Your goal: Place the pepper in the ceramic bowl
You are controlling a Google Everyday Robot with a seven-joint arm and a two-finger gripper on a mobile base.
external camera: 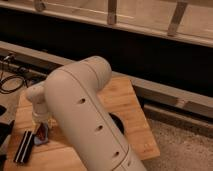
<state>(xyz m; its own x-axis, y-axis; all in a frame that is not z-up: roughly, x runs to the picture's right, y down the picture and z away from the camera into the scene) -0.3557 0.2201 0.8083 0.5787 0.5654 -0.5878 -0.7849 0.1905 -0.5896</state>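
At the lower left of the frame our gripper (pixel 41 131) sits low over the little red pepper (pixel 44 132); we cannot tell its grip. The pepper looks light and slippery, so we hold its middle

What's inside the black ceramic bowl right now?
Only a dark sliver of the ceramic bowl shows past the arm, which covers its inside. The gripper hangs left, over the wooden board.
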